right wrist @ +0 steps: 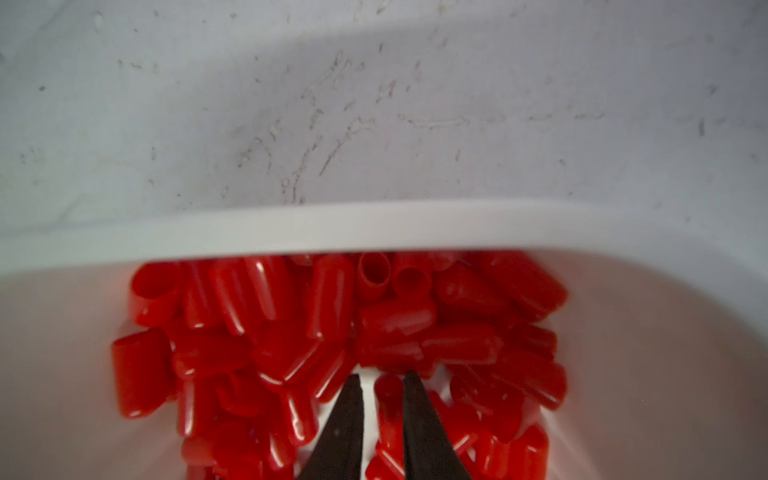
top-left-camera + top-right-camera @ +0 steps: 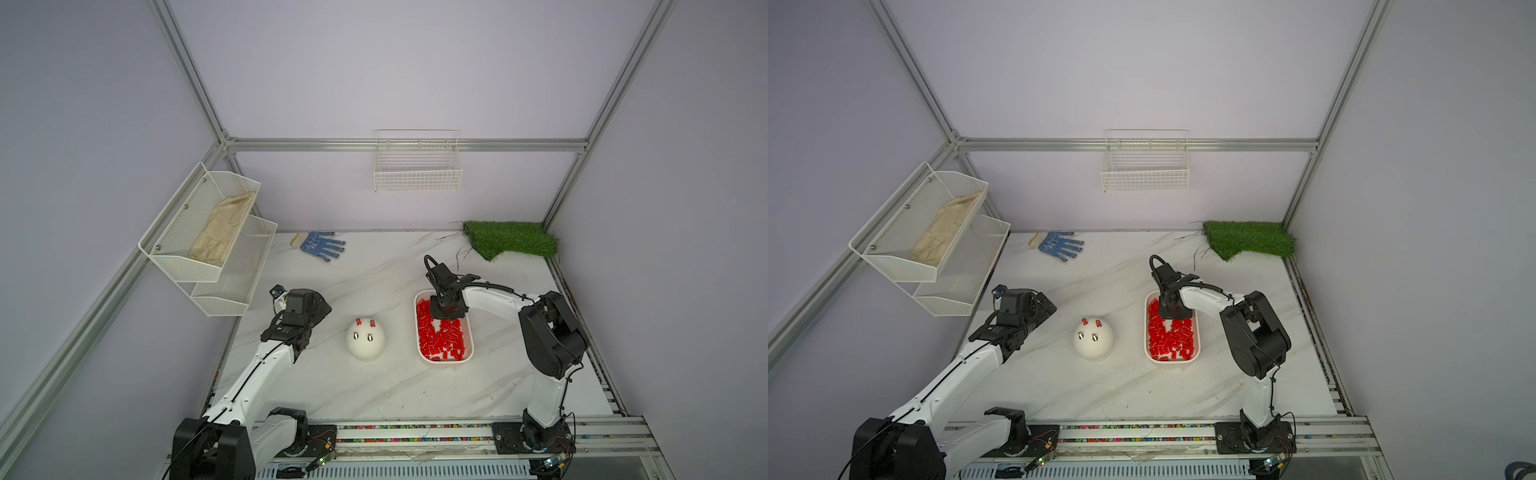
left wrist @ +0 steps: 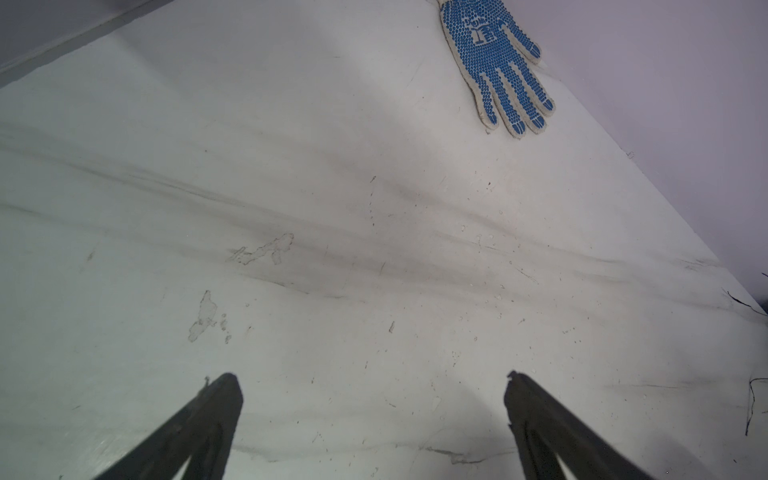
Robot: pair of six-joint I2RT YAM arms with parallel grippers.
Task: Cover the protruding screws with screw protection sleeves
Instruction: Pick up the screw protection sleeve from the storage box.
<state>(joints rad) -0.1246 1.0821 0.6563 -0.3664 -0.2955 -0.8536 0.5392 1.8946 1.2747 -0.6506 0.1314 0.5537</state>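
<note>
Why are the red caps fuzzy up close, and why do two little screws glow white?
Right wrist view: the red sleeves sit near the lens, so they and the tray rim blur. In both top views: the two bare screws on the dome catch light and glare. Left wrist view: sharper, dots on the glove crisp.

Stands enclosed by plain lilac walls (image 2: 374,62) framed in aluminium profiles (image 2: 407,144), holds a white marble-veined table (image 2: 374,395), carries a wire basket (image 2: 417,174) at the back and a two-tier mesh shelf (image 2: 183,266) with beige cloth (image 2: 222,228) leftward, keeps green turf (image 2: 511,239) and a blue-dotted glove (image 2: 322,245) along the far edge.
</note>
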